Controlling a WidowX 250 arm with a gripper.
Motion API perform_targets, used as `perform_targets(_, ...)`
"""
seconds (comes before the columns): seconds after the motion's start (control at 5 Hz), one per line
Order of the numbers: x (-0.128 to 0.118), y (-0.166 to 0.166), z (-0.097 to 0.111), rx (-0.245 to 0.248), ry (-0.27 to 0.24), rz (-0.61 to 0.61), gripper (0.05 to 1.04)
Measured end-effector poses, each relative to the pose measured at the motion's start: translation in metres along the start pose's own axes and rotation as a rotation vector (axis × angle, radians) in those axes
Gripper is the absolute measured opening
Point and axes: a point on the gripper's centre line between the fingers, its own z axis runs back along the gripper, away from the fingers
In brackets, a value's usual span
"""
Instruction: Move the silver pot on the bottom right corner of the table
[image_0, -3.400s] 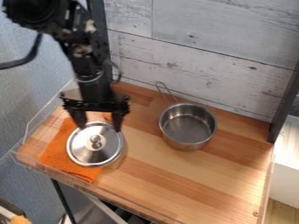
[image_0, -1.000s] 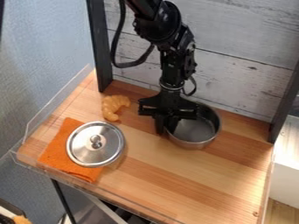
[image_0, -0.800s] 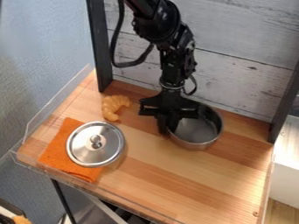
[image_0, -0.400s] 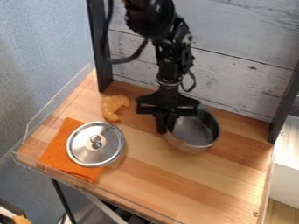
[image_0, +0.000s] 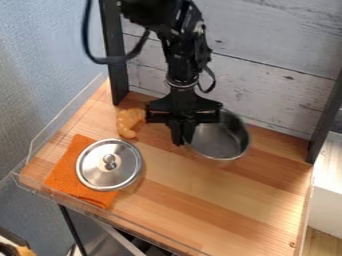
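Note:
The black gripper (image_0: 182, 139) hangs over the middle of the table, towards the back, shut on the left rim of the silver pot (image_0: 226, 144). The pot extends to the right from the fingers, slightly tilted, near the back wall; whether its base touches the wood cannot be told. Its wire handle is hidden behind the gripper. The bottom right corner of the wooden table (image_0: 284, 232) lies well in front of the pot, to its right.
A silver lid (image_0: 109, 165) rests on an orange cloth (image_0: 72, 175) at the left front. An orange croissant-shaped toy (image_0: 128, 123) lies just left of the gripper. Dark posts (image_0: 113, 55) stand at the back left and right, beside the plank wall.
From above the lid, the gripper has moved right to the pot and closed on its rim. Most recently gripper and pot have shifted slightly left and back together, and the pot's tilt has changed.

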Motion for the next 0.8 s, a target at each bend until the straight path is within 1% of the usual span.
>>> perform_targets(0.4,-0.041,0.0,0.001,-0.02,0.013,-0.021,0.085)
perform_targets(0.6,-0.063,-0.003,-0.006,-0.022,0.04,-0.046,0.085)
perform_targets(0.8,-0.077,-0.008,-0.01,-0.023,0.051,-0.078,0.085)
